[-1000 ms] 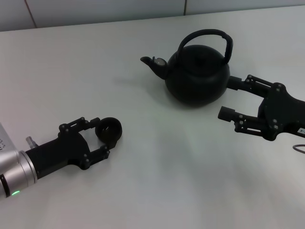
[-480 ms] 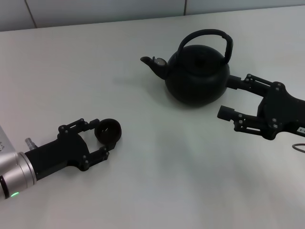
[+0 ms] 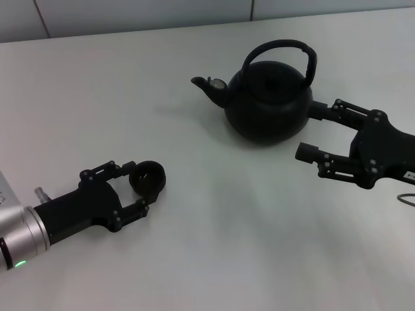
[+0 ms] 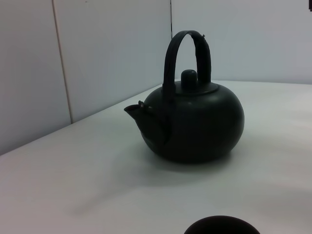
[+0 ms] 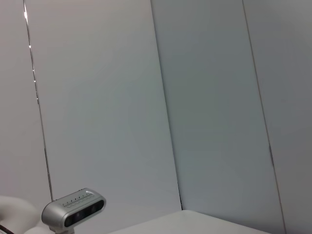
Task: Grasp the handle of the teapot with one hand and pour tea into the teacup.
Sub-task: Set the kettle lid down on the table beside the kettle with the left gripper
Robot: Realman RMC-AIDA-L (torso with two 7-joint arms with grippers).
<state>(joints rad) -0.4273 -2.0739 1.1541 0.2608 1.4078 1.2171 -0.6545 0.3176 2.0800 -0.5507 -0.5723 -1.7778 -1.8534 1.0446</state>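
1. Right gripper [image 3: 310,131] is raised well above the white worktop [image 3: 214,246] near its right edge, its two black fingers [image 3: 310,153] spread wide apart and holding nothing; the far finger shows beside the teapot's lower flank in the head view.
2. Left gripper [image 3: 136,190] sits toward the near left corner, its fingers parted around the teacup [image 3: 148,178], which stands upright between them; whether the pads press on it I cannot tell.
3. Over toward the far edge, right of centre, the teapot [image 3: 267,103] stands upright on the worktop, well apart from the cup, its spout [image 3: 206,85] pointing toward the left edge.
4. Its handle [image 3: 280,50] arches upright over the lid, nothing gripping it.
5. From the left wrist camera the pot [image 4: 195,124] shows side-on with the lid knob [image 4: 189,76] under the hoop, and the cup's dark rim [image 4: 222,225] is just in view.
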